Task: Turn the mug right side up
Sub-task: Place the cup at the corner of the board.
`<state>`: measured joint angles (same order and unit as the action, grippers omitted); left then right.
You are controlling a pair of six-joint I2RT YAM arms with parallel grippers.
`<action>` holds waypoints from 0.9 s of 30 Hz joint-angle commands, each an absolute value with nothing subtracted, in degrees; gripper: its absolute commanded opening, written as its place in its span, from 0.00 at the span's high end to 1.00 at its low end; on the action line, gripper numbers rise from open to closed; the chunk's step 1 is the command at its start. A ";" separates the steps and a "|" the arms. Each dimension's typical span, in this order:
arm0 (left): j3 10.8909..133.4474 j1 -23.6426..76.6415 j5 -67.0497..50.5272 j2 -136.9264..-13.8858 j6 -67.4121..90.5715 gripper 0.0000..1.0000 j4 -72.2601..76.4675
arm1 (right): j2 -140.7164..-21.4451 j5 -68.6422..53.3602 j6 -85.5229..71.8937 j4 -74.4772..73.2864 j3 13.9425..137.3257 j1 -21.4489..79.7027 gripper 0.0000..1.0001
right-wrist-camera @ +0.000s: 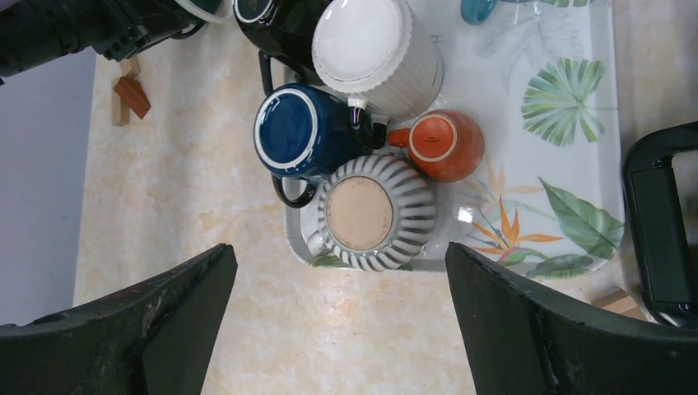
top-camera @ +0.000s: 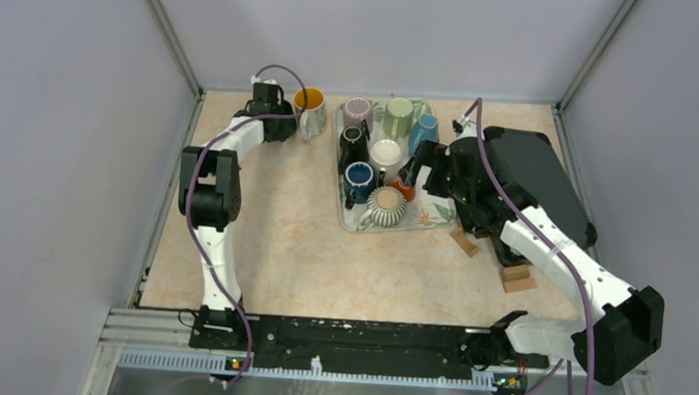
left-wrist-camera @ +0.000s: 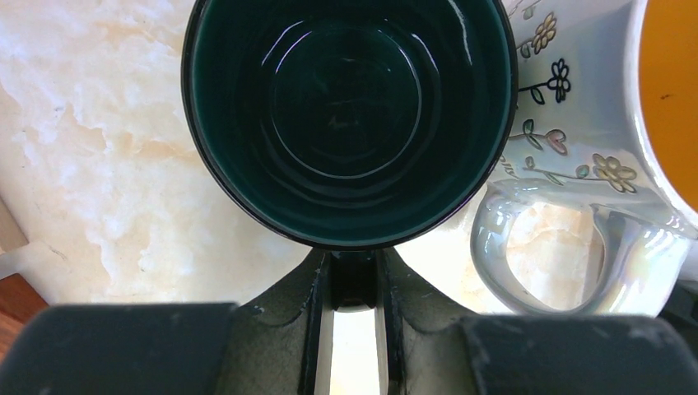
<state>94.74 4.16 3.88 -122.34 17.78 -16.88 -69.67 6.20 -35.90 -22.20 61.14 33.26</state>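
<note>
A dark green mug (left-wrist-camera: pixel 350 115) stands upright on the table at the far left, its opening facing the left wrist camera. My left gripper (left-wrist-camera: pixel 354 276) is shut on its handle; in the top view the left gripper (top-camera: pixel 273 118) hides most of it. A floral white mug with an orange inside (left-wrist-camera: pixel 593 107) stands upright right beside it, also in the top view (top-camera: pixel 310 105). My right gripper (right-wrist-camera: pixel 337 251) is open and empty, above the near edge of the tray (right-wrist-camera: pixel 576 99). Upside down on it are a grey ribbed mug (right-wrist-camera: pixel 374 214), a navy mug (right-wrist-camera: pixel 300 132), a white ribbed mug (right-wrist-camera: pixel 374 53) and a small orange mug (right-wrist-camera: pixel 440 144).
The tray (top-camera: pixel 437 212) holds several more mugs toward the back, among them a pink one (top-camera: pixel 357 113) and a green one (top-camera: pixel 398 116). A black box (top-camera: pixel 535 172) lies at the right. Wooden blocks (top-camera: pixel 517 277) lie near the right arm. Walls close the table's sides.
</note>
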 commanded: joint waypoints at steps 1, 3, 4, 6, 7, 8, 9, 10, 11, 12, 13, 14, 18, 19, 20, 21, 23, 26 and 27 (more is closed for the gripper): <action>97.92 3.78 3.27 -121.21 17.14 0.73 -13.24 | -69.53 5.64 -34.90 -20.04 60.94 33.48 0.01; 98.00 3.78 2.89 -121.05 17.14 0.67 -13.12 | -69.44 5.47 -34.94 -20.08 60.90 33.47 0.01; 98.07 3.75 2.70 -121.02 17.14 0.65 -13.18 | -69.43 5.50 -34.90 -20.12 60.84 33.43 0.01; 98.24 3.73 2.36 -121.03 17.14 0.61 -13.21 | -69.43 5.53 -34.90 -20.26 60.82 33.42 0.01; 98.32 3.75 2.17 -120.93 17.14 0.58 -13.23 | -69.31 5.49 -34.86 -20.41 60.70 33.43 0.01; 98.34 3.70 2.04 -120.79 17.14 0.56 -13.34 | -69.35 5.49 -34.77 -20.39 60.66 33.42 0.01; 98.42 3.77 1.95 -120.70 17.22 0.55 -13.39 | -69.26 5.53 -34.70 -20.47 60.68 33.45 0.01; 98.44 3.73 1.81 -120.41 17.30 0.53 -13.39 | -69.26 5.47 -34.57 -20.48 60.65 33.40 0.01; 98.48 3.76 1.74 -120.18 17.31 0.51 -13.52 | -69.21 5.45 -34.42 -20.48 60.65 33.48 0.01; 98.44 3.78 1.69 -119.91 17.39 0.49 -13.55 | -69.19 5.37 -34.26 -20.59 60.60 33.49 0.01; 98.44 3.77 1.56 -119.61 17.48 0.47 -13.59 | -69.17 5.36 -34.15 -20.62 60.57 33.49 0.01; 98.44 3.77 1.45 -119.13 17.49 0.45 -13.64 | -69.14 5.36 -34.04 -20.65 60.56 33.41 0.01; 98.16 3.77 1.43 -116.83 17.70 0.37 -14.14 | -69.35 5.20 -33.60 -20.98 60.38 33.48 0.01; 97.91 3.78 1.51 -116.16 17.75 0.34 -14.20 | -69.49 5.19 -33.42 -21.00 60.38 33.43 0.01; 97.65 3.78 1.57 -115.47 17.87 0.32 -14.23 | -69.56 5.14 -33.34 -21.08 60.30 33.43 0.01; 97.32 3.78 1.66 -114.76 17.92 0.28 -14.23 | -69.68 5.04 -33.25 -21.10 60.16 33.44 0.01; 96.70 3.78 1.58 -113.16 18.01 0.20 -14.21 | -70.00 5.10 -33.22 -21.24 60.01 33.47 0.01; 95.64 3.78 1.31 -111.28 18.11 0.07 -14.20 | -70.63 4.96 -32.91 -21.39 60.01 33.41 0.01; 95.30 3.78 1.16 -110.60 18.11 0.02 -14.21 | -70.70 4.92 -32.81 -21.24 59.84 33.43 0.01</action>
